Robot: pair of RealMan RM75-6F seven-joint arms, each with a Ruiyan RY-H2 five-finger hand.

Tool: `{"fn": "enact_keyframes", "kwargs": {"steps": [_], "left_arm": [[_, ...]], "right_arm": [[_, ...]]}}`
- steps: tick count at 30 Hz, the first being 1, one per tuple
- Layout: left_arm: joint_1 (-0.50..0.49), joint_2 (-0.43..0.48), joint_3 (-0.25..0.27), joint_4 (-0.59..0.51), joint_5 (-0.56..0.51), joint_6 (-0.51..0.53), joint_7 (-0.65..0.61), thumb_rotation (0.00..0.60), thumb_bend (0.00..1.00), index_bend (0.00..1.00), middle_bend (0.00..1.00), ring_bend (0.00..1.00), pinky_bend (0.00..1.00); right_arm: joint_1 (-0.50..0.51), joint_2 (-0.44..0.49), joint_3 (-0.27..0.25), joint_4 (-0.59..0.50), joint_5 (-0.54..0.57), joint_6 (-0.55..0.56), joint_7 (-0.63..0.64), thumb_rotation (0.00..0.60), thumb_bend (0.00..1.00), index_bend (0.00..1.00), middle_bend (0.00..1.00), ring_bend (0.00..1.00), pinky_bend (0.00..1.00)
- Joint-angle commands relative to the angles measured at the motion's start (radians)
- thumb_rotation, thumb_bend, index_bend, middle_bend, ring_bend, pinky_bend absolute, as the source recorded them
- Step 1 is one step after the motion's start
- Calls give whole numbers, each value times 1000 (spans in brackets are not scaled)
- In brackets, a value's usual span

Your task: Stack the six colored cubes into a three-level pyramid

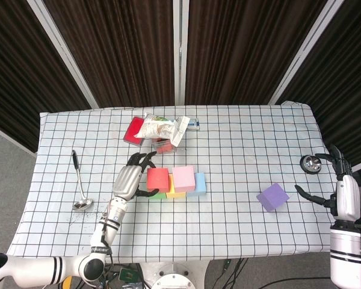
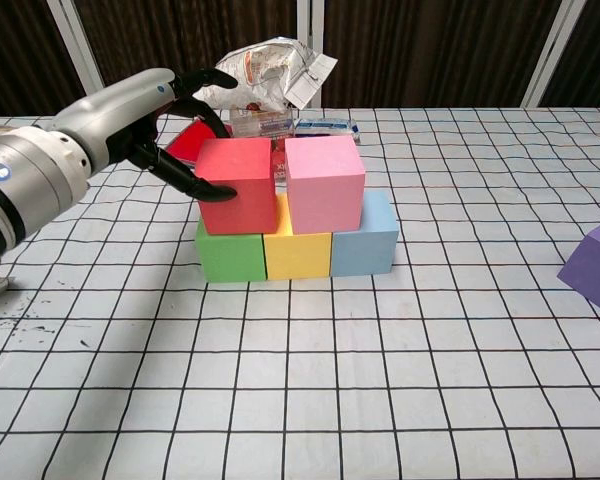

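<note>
A green cube [image 2: 230, 256], a yellow cube [image 2: 298, 252] and a blue cube [image 2: 366, 246] form a row on the checked cloth. On that row rest a pink cube [image 2: 324, 183] and a red cube [image 2: 238, 186] side by side. My left hand [image 2: 165, 125] has just let go of the red cube [image 1: 157, 179] and is still around it from its left, thumb at the front face and fingers behind it. The purple cube [image 1: 272, 197] lies alone far to the right. Just right of it, near the table edge, my right hand [image 1: 337, 188] holds nothing, its fingers apart.
A crumpled snack bag [image 1: 160, 127] and a flat red box [image 1: 134, 129] lie behind the stack. A long-handled spoon [image 1: 79, 180] lies at the left. A small metal bowl [image 1: 311, 162] sits by the right edge of the table.
</note>
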State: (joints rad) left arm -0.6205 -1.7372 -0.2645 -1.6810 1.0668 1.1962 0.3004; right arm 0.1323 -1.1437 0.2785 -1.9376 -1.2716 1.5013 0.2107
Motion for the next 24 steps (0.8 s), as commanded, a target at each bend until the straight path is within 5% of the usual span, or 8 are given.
{"fn": "enact_keyframes", "kwargs": {"steps": [1, 15, 24], "left_arm": [[-1, 1, 1, 0, 0, 0, 2, 600, 128, 83, 309, 75, 15], [11, 40, 11, -50, 16, 20, 13, 600, 124, 82, 284, 66, 12], [142, 275, 93, -254, 21, 94, -5, 600, 106, 73, 136, 0, 0]], "right_arm": [[0, 0, -1, 0, -1, -1, 0, 600, 0, 0, 249, 76, 0], [0, 3, 5, -5, -4, -1, -1, 600, 0, 0, 249, 76, 0], [44, 17, -1, -54, -52, -40, -98, 600, 0, 0, 249, 76, 0]]}}
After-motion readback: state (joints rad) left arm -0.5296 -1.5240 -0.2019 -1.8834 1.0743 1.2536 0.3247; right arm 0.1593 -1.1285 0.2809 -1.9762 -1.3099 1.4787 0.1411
